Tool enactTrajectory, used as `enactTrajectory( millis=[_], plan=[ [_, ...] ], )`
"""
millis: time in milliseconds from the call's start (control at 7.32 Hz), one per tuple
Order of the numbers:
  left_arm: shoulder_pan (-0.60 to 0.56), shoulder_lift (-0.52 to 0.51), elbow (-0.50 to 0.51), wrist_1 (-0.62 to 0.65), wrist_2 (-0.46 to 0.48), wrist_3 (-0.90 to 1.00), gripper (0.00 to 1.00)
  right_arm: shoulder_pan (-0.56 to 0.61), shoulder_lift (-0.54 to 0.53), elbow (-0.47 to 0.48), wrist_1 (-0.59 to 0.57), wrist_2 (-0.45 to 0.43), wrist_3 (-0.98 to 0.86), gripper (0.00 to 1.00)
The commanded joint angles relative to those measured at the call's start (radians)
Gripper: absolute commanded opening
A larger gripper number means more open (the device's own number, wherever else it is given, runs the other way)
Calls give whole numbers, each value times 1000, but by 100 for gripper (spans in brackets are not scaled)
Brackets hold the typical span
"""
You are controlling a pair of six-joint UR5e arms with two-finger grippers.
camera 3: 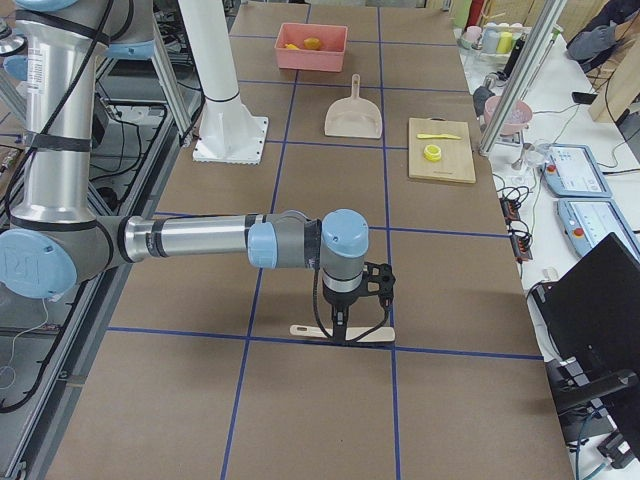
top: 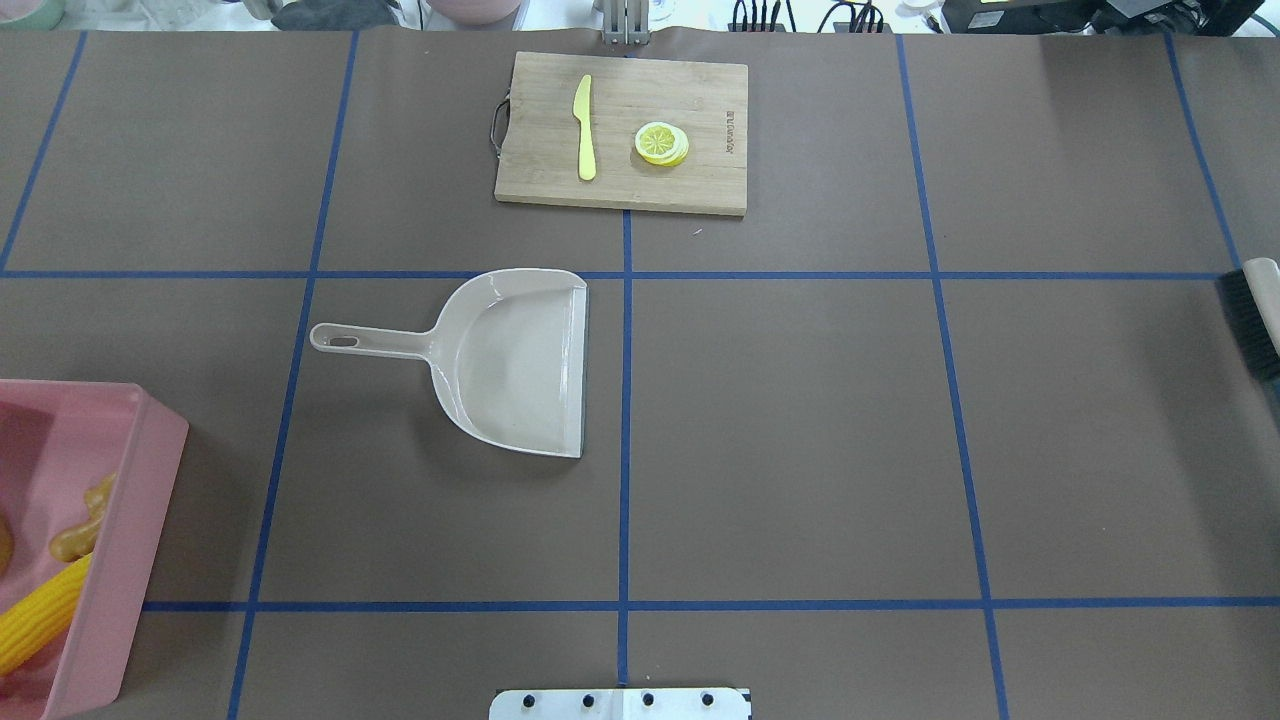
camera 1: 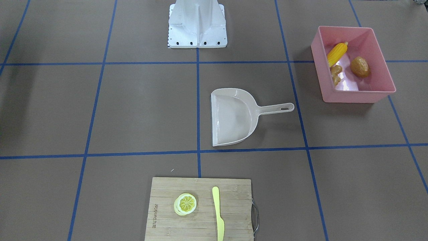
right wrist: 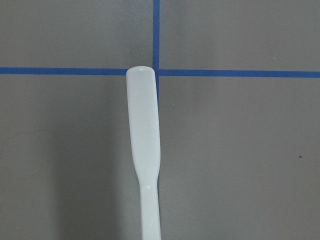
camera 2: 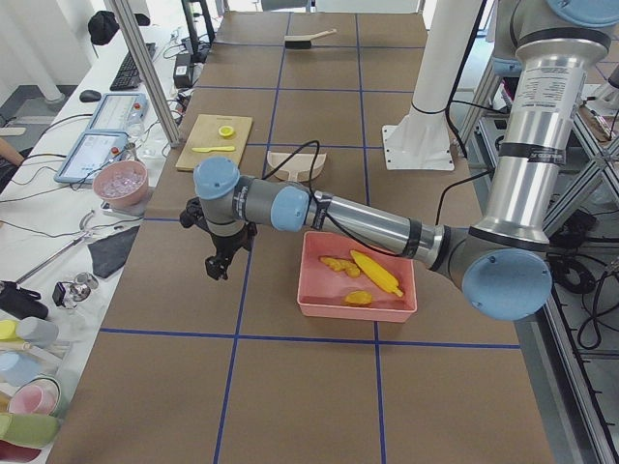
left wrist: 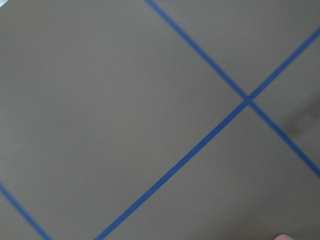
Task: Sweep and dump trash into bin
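The pink bin (camera 1: 354, 95) holds the yellow corn cob (camera 1: 337, 53), the tan ginger root (camera 1: 336, 74) and the brown potato (camera 1: 359, 67). The beige dustpan (camera 1: 234, 117) lies empty mid-table. My left gripper (camera 2: 218, 266) hangs over bare table beside the bin (camera 2: 353, 311); it shows only in the exterior left view, and it is open. My right gripper (camera 3: 340, 325) hangs open above a brush (camera 3: 342, 332) lying on the table; it does not grip it. The brush's white handle (right wrist: 144, 130) fills the right wrist view.
A wooden cutting board (camera 1: 167, 207) with a lemon slice (camera 1: 185, 204) and a pale yellow knife (camera 1: 218, 211) lies at the operators' edge. The white robot base (camera 1: 197, 25) stands at the robot's side. The brush head (top: 1250, 320) shows at the overhead view's right edge.
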Motion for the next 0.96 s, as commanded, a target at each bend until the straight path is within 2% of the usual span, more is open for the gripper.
enactTrajectory(
  millis=[0,137,410,547,820],
  plan=[
    [-87,130,13,-2,6,-57,98,-1,0,0,0,0,0,100],
    [-134,202,24,-17,7,-50,98,0,0,0,0,0,0,100],
    [-138,188,122,-58,16,-50,98,0,0,0,0,0,0,100],
    [-138,186,119,-77,14,-58,98,0,0,-2,0,0,0,100],
    [-129,158,108,-100,7,-230,98,0,0,-3,0,0,0,100]
  ],
)
